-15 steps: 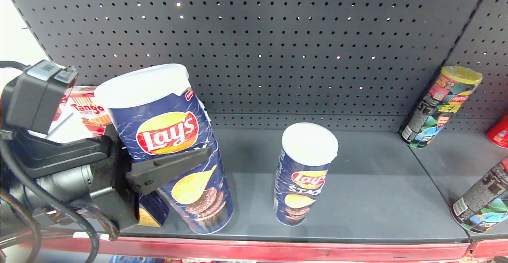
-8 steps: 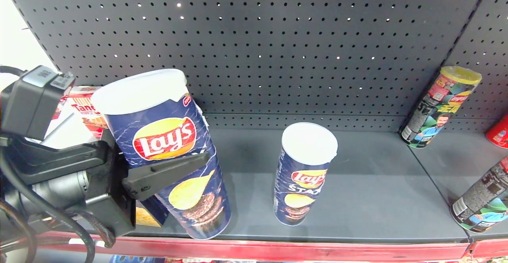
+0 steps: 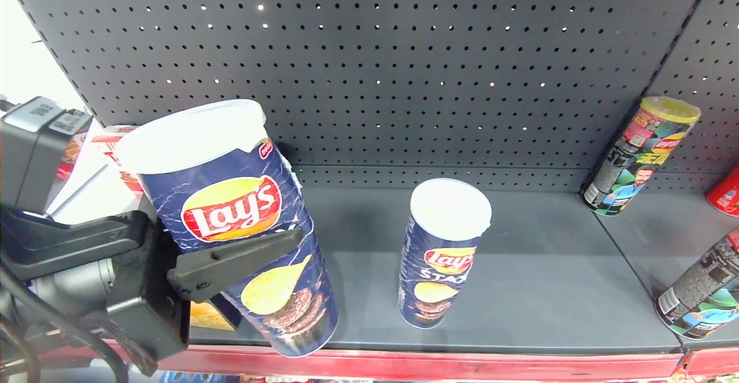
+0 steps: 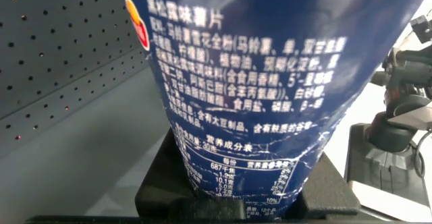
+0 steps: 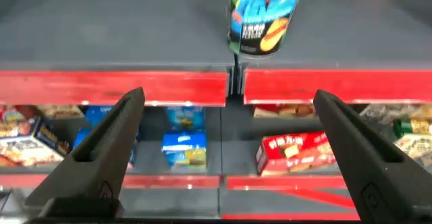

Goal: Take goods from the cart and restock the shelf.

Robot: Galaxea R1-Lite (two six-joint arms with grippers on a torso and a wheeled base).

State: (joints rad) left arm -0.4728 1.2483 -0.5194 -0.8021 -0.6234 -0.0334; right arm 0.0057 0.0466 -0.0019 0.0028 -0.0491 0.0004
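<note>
Your left gripper point(image 3: 231, 250) is clamped on the tall navy cardboard chip canister with white lid point(image 3: 225, 209); it's tilted, base at the red front lip point(image 3: 462, 365) of the dark grey metal shelf point(image 3: 519, 290); release here and it likely topples off; right gripper point(image 5: 229, 150) fingers apart.

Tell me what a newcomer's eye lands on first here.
First comes the big dark blue chip can, clamped in the left end effector at the front left edge of the shelf. Next is a second blue can, standing upright mid-shelf and apart from the first. Last is a yellow-lidded can at the far right, close to the pegboard.
</note>
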